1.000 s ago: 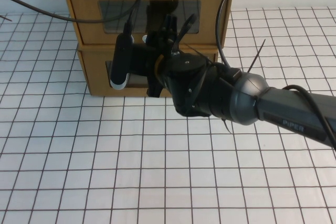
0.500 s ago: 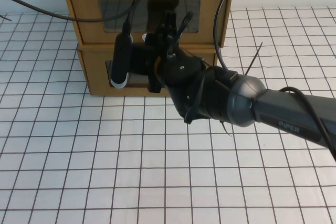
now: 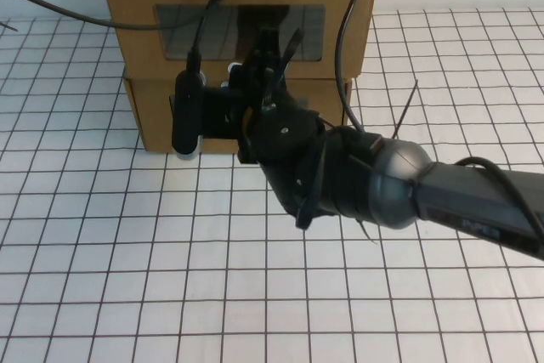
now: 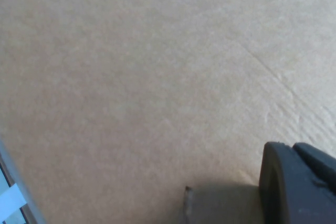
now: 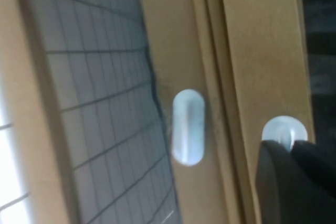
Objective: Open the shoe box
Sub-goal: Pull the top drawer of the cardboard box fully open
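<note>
Right gripper (image 3: 276, 50) reaches to the front of two stacked brown cardboard boxes, the upper shoe box (image 3: 136, 6) on the lower shoe box (image 3: 153, 121), at the far side of the white gridded table (image 3: 127, 252). Its dark jaws are pinched on a round white knob (image 5: 283, 128) (an oblong white knob (image 5: 188, 127) sits beside it). A glossy window (image 3: 212, 27) hides any contents. Left gripper (image 4: 299, 182) sits close against matte cardboard; its grip I cannot tell.

White gridded table (image 3: 170, 278) — brown shoe box stack (image 3: 149, 108) resting at far side.
</note>
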You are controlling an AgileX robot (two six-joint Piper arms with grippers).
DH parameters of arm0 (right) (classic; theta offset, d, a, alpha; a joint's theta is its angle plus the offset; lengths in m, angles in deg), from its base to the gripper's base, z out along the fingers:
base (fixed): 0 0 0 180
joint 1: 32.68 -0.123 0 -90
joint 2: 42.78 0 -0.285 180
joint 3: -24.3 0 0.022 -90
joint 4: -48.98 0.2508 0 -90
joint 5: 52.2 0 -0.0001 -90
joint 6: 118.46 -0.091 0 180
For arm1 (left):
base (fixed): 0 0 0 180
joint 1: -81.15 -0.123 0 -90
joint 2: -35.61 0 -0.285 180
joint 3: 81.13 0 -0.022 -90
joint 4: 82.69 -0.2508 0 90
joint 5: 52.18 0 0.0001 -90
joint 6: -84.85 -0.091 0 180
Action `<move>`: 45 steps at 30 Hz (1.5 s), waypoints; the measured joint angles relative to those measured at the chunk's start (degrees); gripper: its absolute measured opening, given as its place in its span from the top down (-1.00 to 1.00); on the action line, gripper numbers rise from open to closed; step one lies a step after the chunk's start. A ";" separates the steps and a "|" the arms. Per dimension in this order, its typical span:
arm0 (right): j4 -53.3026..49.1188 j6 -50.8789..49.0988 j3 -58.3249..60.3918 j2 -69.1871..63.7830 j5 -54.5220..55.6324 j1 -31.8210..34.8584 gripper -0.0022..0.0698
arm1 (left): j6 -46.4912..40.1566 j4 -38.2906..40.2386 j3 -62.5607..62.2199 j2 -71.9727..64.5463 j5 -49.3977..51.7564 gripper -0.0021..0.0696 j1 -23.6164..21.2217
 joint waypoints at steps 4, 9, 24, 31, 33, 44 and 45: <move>0.09 0.00 4.98 3.66 0.00 -1.55 0.93 | 0.44 -0.10 0.00 0.00 0.10 0.95 0.00; -0.02 -1.42 13.89 9.39 -0.13 -4.57 0.93 | 0.78 -0.10 0.00 0.00 0.33 0.95 0.00; 5.31 -8.73 28.72 18.48 -9.50 -18.40 0.93 | 3.05 -0.10 0.00 0.00 0.79 0.95 0.04; 9.34 -11.29 28.71 19.42 -10.03 -18.88 0.76 | 3.17 -0.10 0.00 0.00 0.87 0.95 0.04; 11.38 -11.57 28.71 20.23 -10.13 -18.92 0.59 | 3.17 -0.24 0.00 0.64 1.04 0.95 0.04; 21.33 -11.79 28.71 29.11 -13.47 -22.60 0.61 | 1.78 -1.32 0.00 8.01 3.67 0.95 0.04; 21.90 -11.79 28.71 30.58 -13.89 -23.13 0.70 | 1.23 -1.32 0.11 9.22 3.94 0.95 0.04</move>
